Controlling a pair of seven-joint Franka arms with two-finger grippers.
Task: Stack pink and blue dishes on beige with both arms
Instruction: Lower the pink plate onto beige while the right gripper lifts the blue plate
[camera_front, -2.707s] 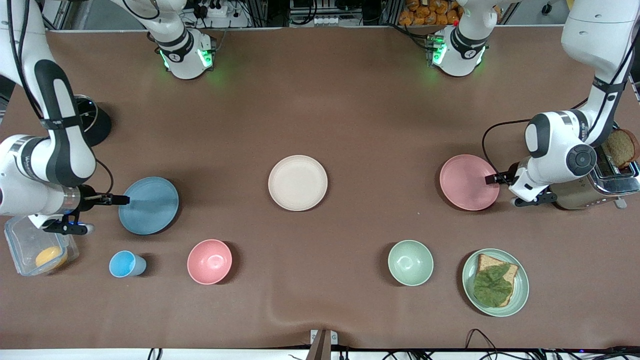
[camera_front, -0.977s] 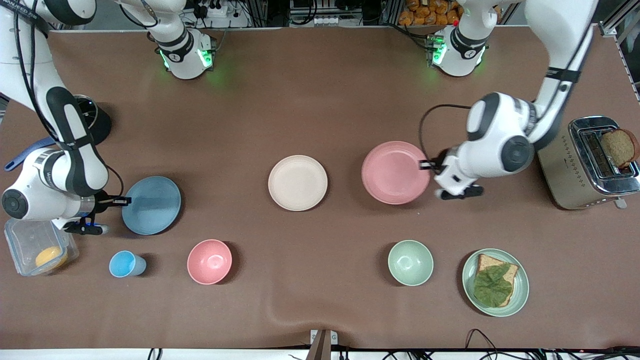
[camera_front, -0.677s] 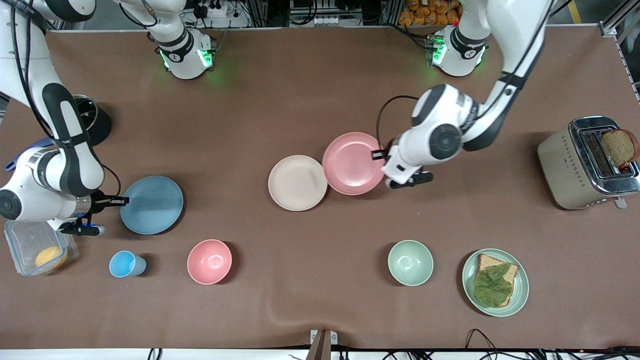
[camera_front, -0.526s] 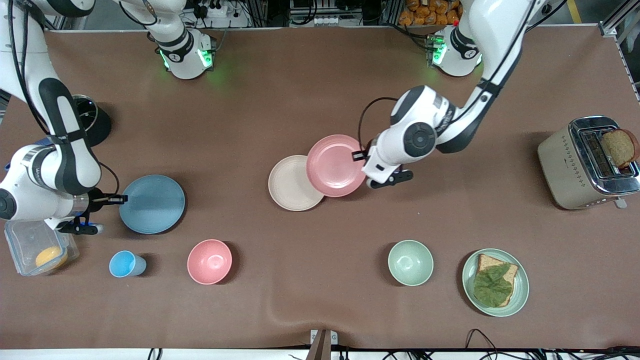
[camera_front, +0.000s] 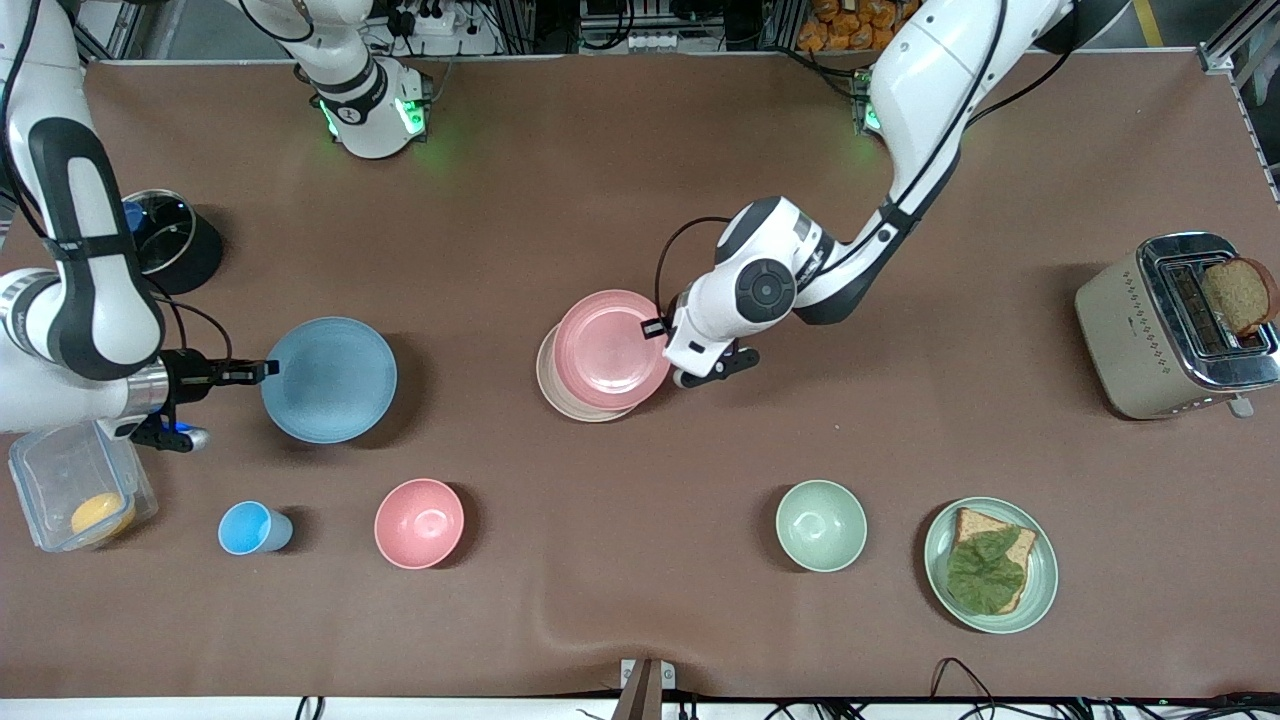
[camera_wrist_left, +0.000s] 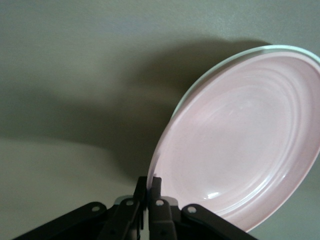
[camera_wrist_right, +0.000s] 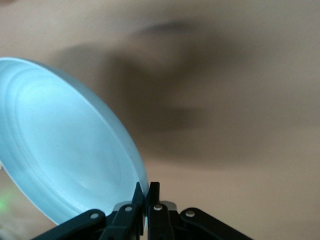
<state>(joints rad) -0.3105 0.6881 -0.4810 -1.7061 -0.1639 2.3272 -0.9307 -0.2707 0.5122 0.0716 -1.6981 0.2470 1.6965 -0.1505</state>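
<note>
My left gripper (camera_front: 655, 328) is shut on the rim of the pink plate (camera_front: 610, 348), which hangs over the beige plate (camera_front: 560, 392) in the table's middle. Only a crescent of the beige plate shows under it. In the left wrist view the pink plate (camera_wrist_left: 245, 135) fills the right side of the frame above the left gripper (camera_wrist_left: 150, 186), with a pale edge of the beige plate (camera_wrist_left: 240, 55) past it. My right gripper (camera_front: 268, 371) is shut on the rim of the blue plate (camera_front: 330, 380), lifted above the table toward the right arm's end. The right wrist view shows the blue plate (camera_wrist_right: 65, 150) pinched by the right gripper (camera_wrist_right: 146, 192).
A blue cup (camera_front: 250, 528) and pink bowl (camera_front: 419, 523) stand nearer the camera than the blue plate. A green bowl (camera_front: 821, 525), a green plate with bread and lettuce (camera_front: 990, 565), a toaster (camera_front: 1175, 325), a clear box (camera_front: 70, 490) and a black pot (camera_front: 170, 235) ring the table.
The left arm carried the pink plate from beside the toaster across to above the beige plate. The right arm lifted the blue plate and shifted it toward the middle.
</note>
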